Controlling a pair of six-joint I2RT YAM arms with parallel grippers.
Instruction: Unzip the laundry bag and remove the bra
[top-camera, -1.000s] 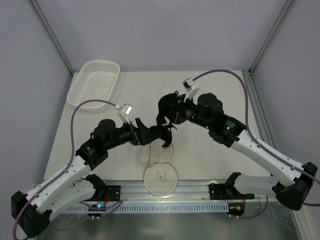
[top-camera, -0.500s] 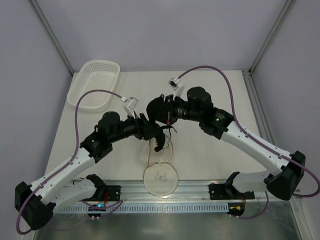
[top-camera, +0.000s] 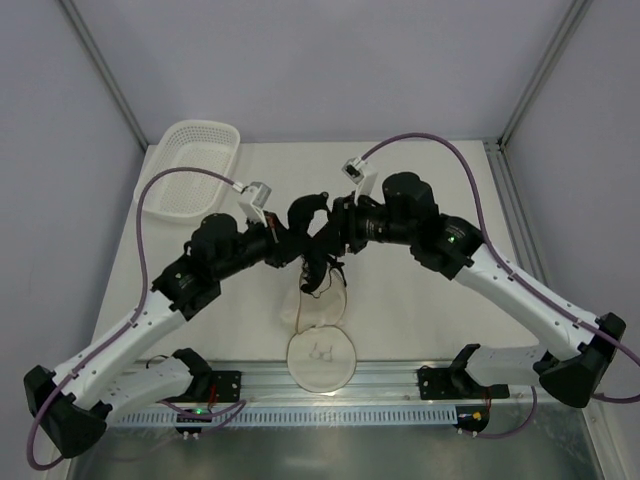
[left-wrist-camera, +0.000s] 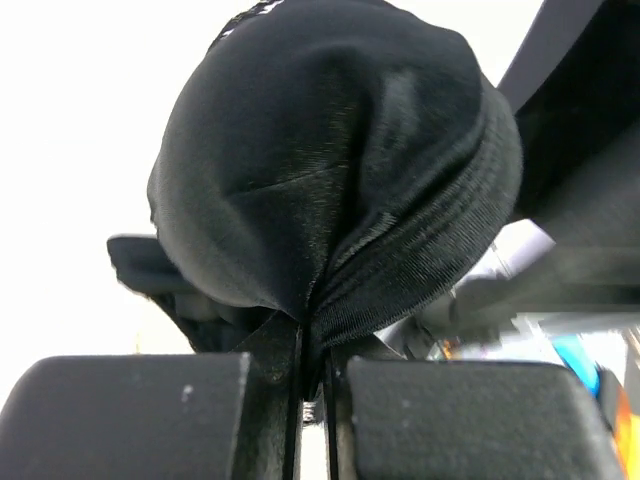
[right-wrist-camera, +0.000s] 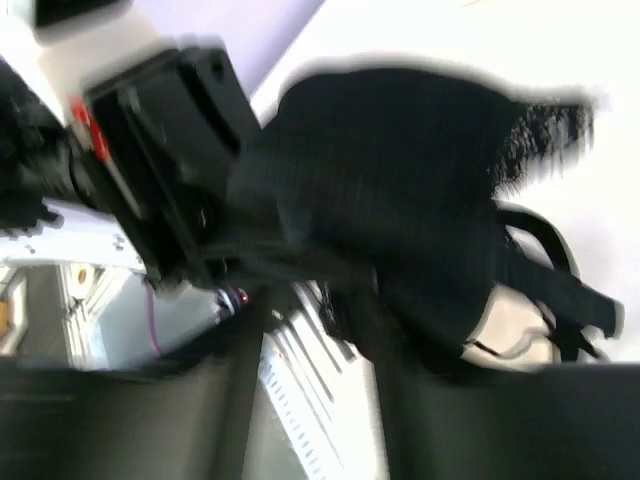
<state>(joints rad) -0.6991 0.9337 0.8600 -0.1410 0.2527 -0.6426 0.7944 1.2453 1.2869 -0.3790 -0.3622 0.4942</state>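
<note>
At the tabletop's (top-camera: 420, 190) near edge, the laundry bag (top-camera: 320, 360) is lying unzipped. Above it, the left claw (left-wrist-camera: 312, 365) is clamping the black bra (left-wrist-camera: 330, 170). The right claw (right-wrist-camera: 318, 360) is opening to let go of it. A basket (top-camera: 188, 168) is sitting far left.

Matt black ribbed cloth bra (left-wrist-camera: 330, 170); white mesh laundry bag (top-camera: 320, 362).

The left arm (top-camera: 125, 340) and right arm (top-camera: 520, 300) have white shells and black joints. Each carries a purple cable (top-camera: 425, 141) ending in a white connector (top-camera: 358, 169). The left gripper (left-wrist-camera: 312, 375) has matte black fingers (left-wrist-camera: 130, 420).
</note>
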